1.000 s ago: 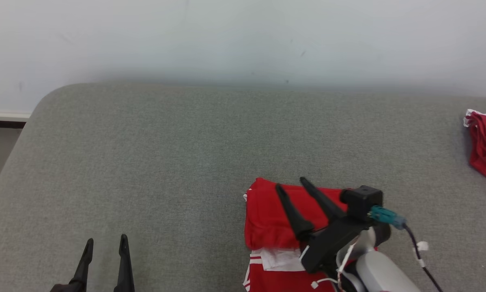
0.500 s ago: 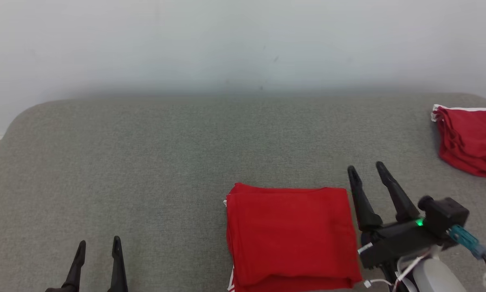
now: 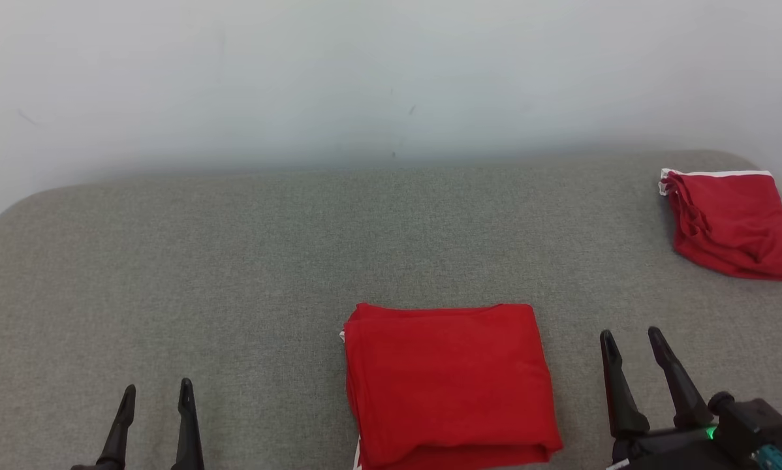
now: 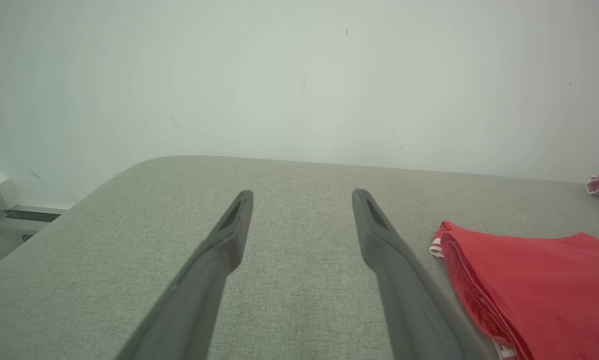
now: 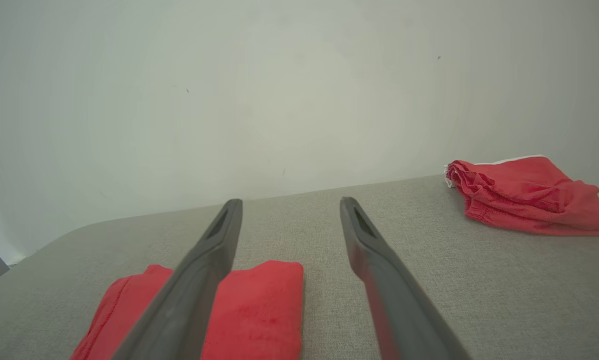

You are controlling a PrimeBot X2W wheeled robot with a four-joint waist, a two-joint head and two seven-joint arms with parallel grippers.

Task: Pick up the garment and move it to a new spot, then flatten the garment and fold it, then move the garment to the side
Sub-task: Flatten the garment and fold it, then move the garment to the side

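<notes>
The garment [image 3: 446, 382] is red and lies folded into a neat rectangle on the grey padded surface [image 3: 234, 261], near its front edge. My right gripper [image 3: 629, 333] hovers just right of the garment, open and empty, fingers pointing away from me. In the right wrist view the garment [image 5: 264, 310] shows behind the left finger of that gripper [image 5: 290, 201]. My left gripper [image 3: 156, 386] sits at the lower left, well clear of the cloth, open with nothing between its fingers. From the left wrist view the garment [image 4: 539, 285] lies right of the gripper [image 4: 302, 194].
A second red garment with white trim [image 3: 730, 222] lies loosely bunched at the far right corner, also in the right wrist view as a red heap [image 5: 524, 195]. A pale wall [image 3: 391, 78] rises right behind the surface. The surface's corners are rounded.
My right gripper has drawn back off the garment to its right side. The white-striped part now barely shows; the garment lies as one folded block. The head camera has shifted.
</notes>
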